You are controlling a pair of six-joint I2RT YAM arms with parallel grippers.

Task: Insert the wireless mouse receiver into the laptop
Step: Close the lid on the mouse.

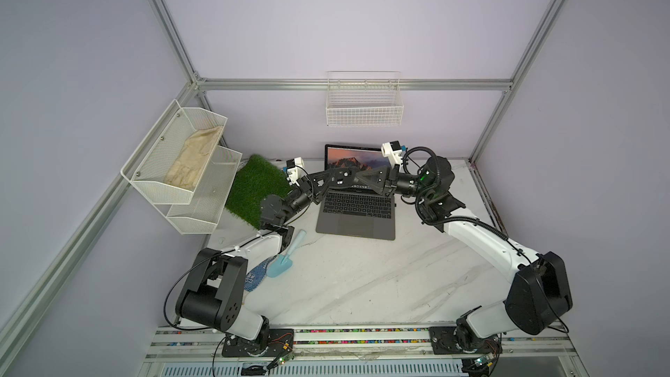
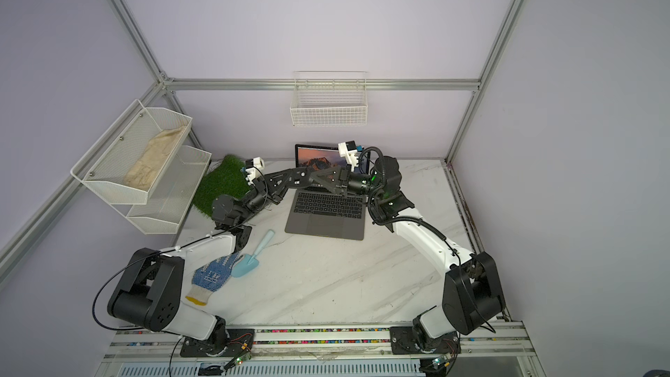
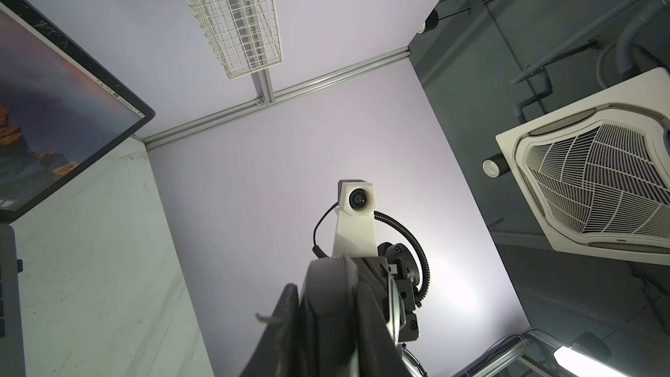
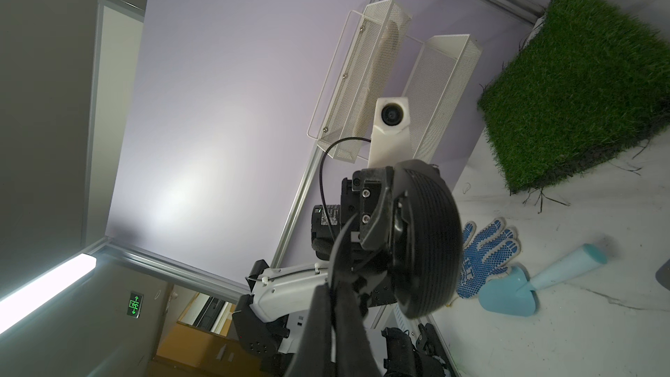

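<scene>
In both top views the two arms reach in from either side and meet nose to nose above the laptop [image 1: 353, 224], just over its hinge line; the left gripper [image 1: 342, 178] and the right gripper [image 1: 363, 178] are tip to tip there, lifted clear of the keys, which reads as a two-handed job on one small object held in the air; from above I cannot read what sits between them; the blue trowel [image 2: 250, 262], the dotted glove [image 2: 214, 277] and the grass mat [image 1: 257, 186] lie off to the robot's left, apart from the laptop, no part of this; over to the left wrist view, and there it is: the left fingers [image 3: 375, 317] are clamped on the black mouse [image 3: 328, 295], gripped across its width so one face is offered to the other arm; and look at the laptop's side edge, beside the keyboard: a tiny dark stub, which I take for the wireless mouse receiver [image 3: 19, 266], juts straight out, apparently seated in a port, though it is small and I would not swear to it; right wrist view now: the right jaws are pressed together, nothing bulky between them, tips right up against the mouse; a thin dark sliver runs from them towards it, finger edge or held piece I cannot tell; my read: if that stub is the receiver, the insertion is done and this is tidy-up on the mouse.
</scene>
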